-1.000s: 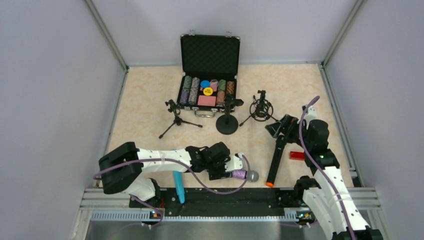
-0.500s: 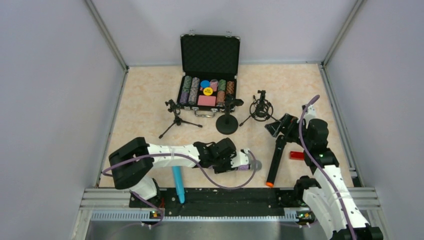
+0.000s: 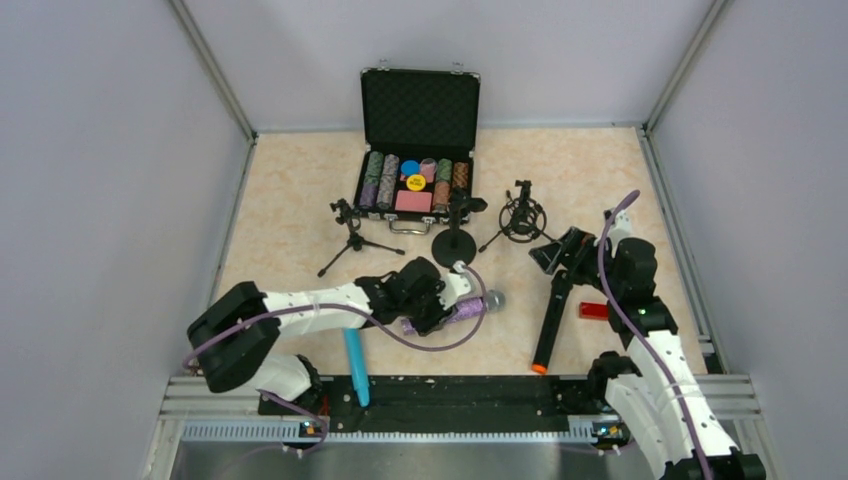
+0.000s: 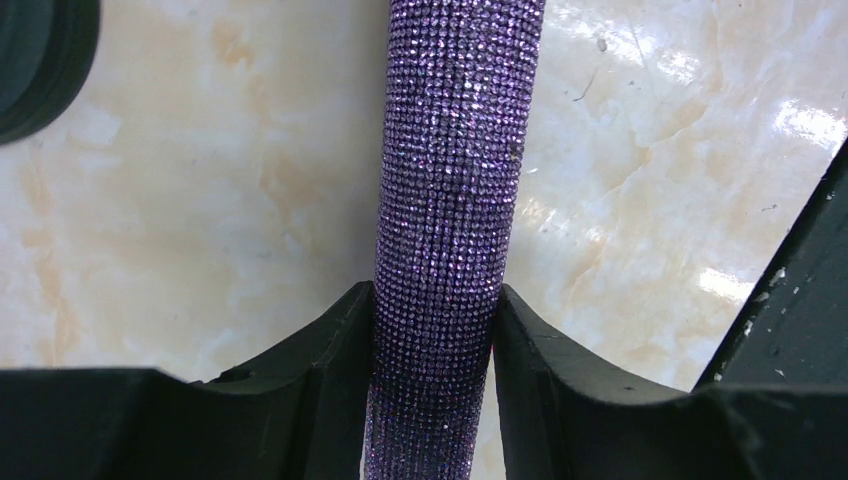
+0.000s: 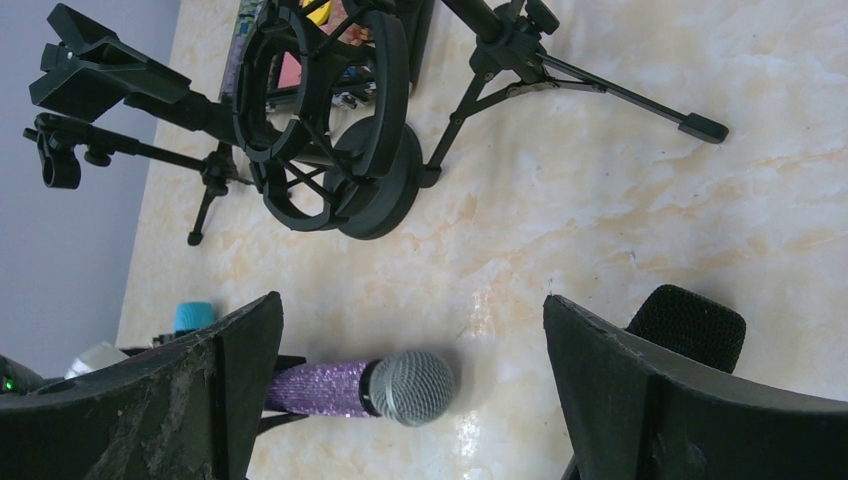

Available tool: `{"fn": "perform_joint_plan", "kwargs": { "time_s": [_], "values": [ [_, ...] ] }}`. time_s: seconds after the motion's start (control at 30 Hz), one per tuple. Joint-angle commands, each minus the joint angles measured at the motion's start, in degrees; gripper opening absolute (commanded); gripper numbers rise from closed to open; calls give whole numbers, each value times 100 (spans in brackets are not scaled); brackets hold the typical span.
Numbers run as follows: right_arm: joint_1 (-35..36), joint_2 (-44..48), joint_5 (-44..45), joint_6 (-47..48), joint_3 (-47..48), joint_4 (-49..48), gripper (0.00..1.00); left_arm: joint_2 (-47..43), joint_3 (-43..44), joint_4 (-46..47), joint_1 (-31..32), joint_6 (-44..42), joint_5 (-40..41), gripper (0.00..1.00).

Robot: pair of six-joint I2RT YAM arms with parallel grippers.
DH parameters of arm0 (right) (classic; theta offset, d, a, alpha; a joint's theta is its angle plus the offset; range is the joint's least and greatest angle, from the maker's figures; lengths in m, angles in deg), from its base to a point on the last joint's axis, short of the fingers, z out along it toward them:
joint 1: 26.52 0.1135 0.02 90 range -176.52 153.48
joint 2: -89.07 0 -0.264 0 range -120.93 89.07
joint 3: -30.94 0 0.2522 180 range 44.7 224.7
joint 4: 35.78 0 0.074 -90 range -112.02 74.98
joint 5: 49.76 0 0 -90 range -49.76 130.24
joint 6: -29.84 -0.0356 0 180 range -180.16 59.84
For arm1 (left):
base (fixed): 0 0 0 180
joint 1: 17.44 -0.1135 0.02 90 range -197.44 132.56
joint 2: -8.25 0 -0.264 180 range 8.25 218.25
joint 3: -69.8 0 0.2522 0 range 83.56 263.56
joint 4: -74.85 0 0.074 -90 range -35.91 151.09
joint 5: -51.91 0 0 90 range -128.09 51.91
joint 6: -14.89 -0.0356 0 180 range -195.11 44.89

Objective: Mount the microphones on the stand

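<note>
Across the beige marbled bench (image 3: 300, 200), the glittery purple, silver-grilled microphone (image 3: 478, 303), clamped in the left end effector (image 4: 435, 310), has been moved a little toward the black round-base stand (image 3: 455, 250); insertion likely follows. The right end effector (image 5: 410, 320) is held wide.

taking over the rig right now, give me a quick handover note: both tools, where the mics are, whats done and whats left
Left tool: shut on the purple microphone, grille pointing right, on the near side of the round-base stand.
Right tool: open, holding nothing, by the head end of the black microphone, which lies flat.
Turquoise microphone: lying at the near edge, nothing touching it.
Done: nothing mounted. The round-base stand, the small tripod and the shock-mount stand hold no microphone.
Left: seat all three microphones, probably the purple one first.
</note>
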Motion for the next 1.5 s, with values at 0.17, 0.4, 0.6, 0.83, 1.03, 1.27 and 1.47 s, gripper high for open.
{"fn": "perform_joint_plan", "kwargs": {
  "time_s": [0.17,0.4,0.6,0.83,1.03,1.27,1.47],
  "values": [
    [-31,63,-151,3,72,-129,99,-1567,-794,1670,-681,1261,-1251,0],
    [-38,162,-161,-30,47,-111,99,-2369,-1177,2543,-922,2025,-1448,0],
    [-38,152,-150,-28,-49,-195,99,-2033,-781,1572,-925,1505,-1507,0],
    [-38,-14,-215,-31,-59,-235,99,-975,-740,1554,-707,1802,-1072,0],
    [-38,87,-179,-18,-78,-147,99,-535,-605,1413,-62,1499,-36,15],
    [-32,101,-154,17,-99,-121,99,-114,-165,570,398,1043,635,58],
    [-34,106,-154,131,-68,-83,99,13,188,142,477,632,698,78]
  ]
}}
